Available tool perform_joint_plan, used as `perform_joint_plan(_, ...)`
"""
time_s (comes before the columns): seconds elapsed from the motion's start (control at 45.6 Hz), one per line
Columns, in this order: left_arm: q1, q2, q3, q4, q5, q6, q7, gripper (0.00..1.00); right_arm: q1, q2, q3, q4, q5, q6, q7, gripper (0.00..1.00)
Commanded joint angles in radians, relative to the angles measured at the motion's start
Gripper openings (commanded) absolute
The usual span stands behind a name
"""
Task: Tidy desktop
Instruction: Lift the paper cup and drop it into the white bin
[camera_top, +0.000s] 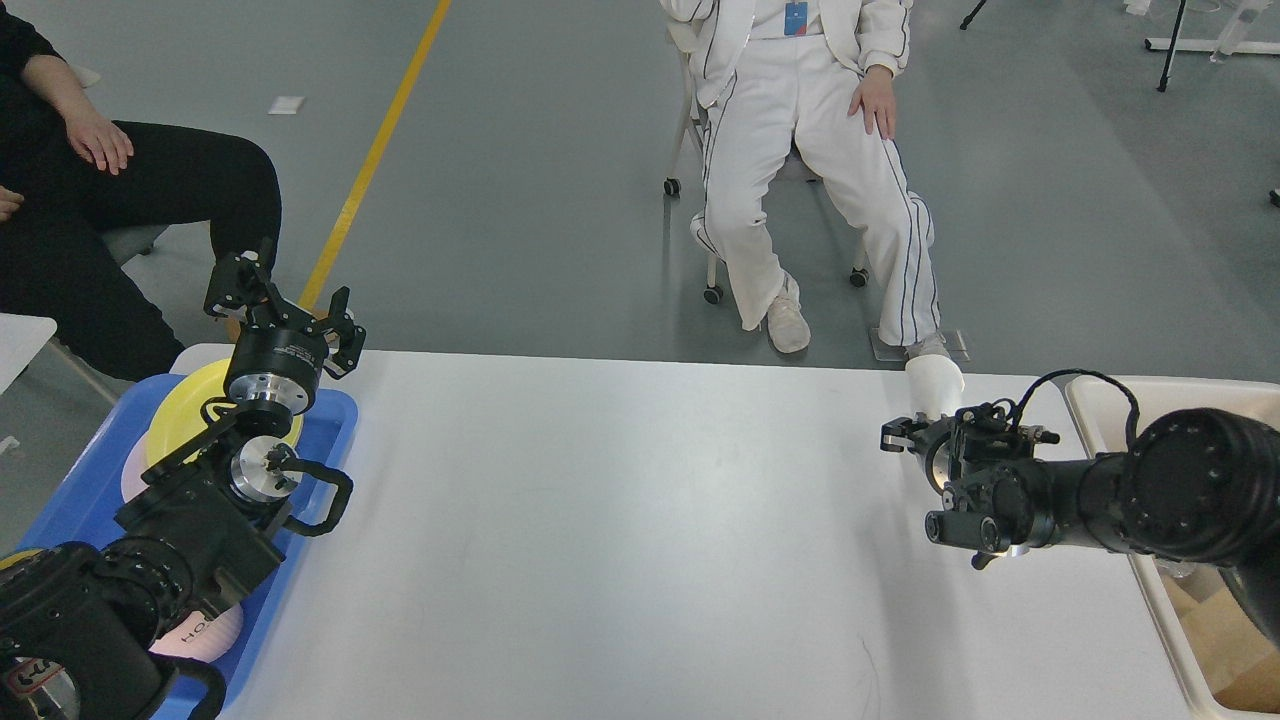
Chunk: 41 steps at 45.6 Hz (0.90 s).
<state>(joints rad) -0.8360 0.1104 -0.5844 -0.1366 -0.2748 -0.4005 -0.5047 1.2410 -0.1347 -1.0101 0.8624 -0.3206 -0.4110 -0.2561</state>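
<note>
Counter (620, 520): large white desktop with rounded corners, smooth and faintly glossy, filling the near and middle part of the head view. Its broad central surface is bare.

Left gripper (285, 295): raised over the far left corner of the counter, above the blue tray; its two fingers stand spread wide apart and hold nothing.

Blue tray (330, 440): sits at the left edge of the counter, partly hidden by the left arm. A yellow plate (185, 410) lies in its far part; a pink item (200, 630) shows at its near part, mostly covered by the arm.

Right gripper (915, 440): over the far right part of the counter, fingers closed around a white paper cup (935, 385). The cup is tilted, its upper end pointing away toward the far edge, and appears lifted off the counter.

Cream bin (1110, 420): just beside the right edge of the counter, under the right arm; brown contents show at its near end.

Beyond the counter: a seated person in white (810, 170) at centre far, a seated person in black (120, 210) at far left, grey floor with a yellow line (375, 150).
</note>
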Motion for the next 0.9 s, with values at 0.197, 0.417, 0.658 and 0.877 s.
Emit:
perform_joint_plan(0.197,0.000,0.000,0.000,0.000,-0.001,0.000,0.000,0.96,0.360,-0.229,0.090,0.331,0.003,-0.014,0.001,0.16)
perform_joint_plan(0.417,0.000,0.000,0.000,0.000,0.000,0.000,0.000,0.96,0.521,-0.353,0.127,0.434,0.006,0.024,0.000,0.18)
perform_joint_plan(0.658,0.000,0.000,0.000,0.000,0.000,0.000,0.000,0.96,0.345,-0.385,0.128,0.265,0.020,0.021,-0.005,0.18)
perform_joint_plan(0.877,0.000,0.000,0.000,0.000,0.000,0.000,0.000,0.96,0.031,-0.391,0.153,-0.052,0.127,0.021,-0.003,0.19)
